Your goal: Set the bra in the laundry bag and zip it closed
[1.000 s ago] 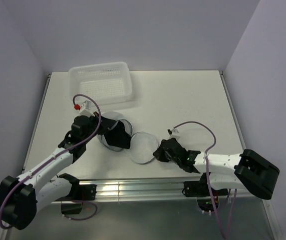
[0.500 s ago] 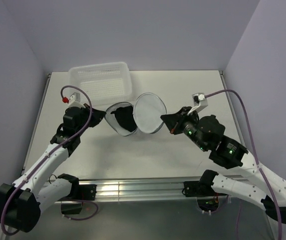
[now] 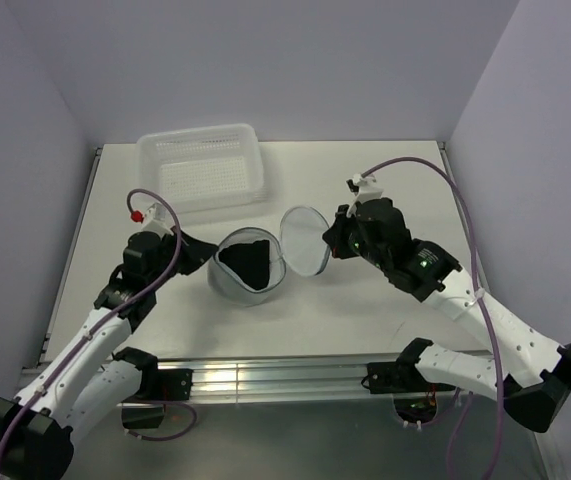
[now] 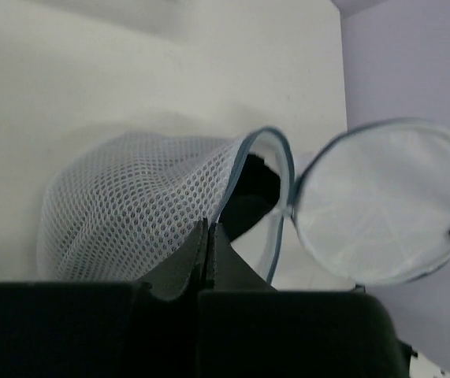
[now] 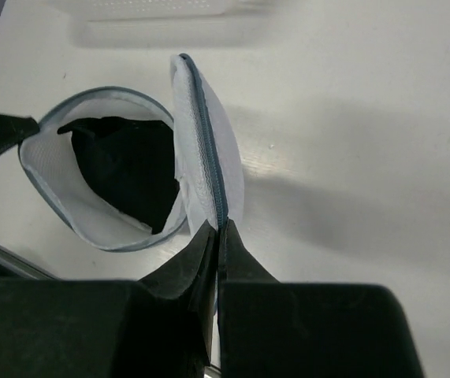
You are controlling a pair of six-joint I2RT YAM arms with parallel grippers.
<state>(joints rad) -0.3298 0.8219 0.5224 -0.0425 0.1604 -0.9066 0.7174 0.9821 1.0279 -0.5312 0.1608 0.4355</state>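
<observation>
A white perforated basket [image 3: 203, 168] stands at the rear left of the table [image 3: 385, 190]. Nearer, the left gripper [image 3: 205, 260] is clenched on the left mesh wall of the laundry bag [image 3: 227, 285], at its rim. The bag rests on the table with its mouth open. The black bra [image 3: 250, 262] lies bunched inside the bag. The bag's round flap [image 3: 303, 240] stands upright at the mouth's right side. The right gripper [image 3: 330, 243] is pinched on the flap's zipper edge.
</observation>
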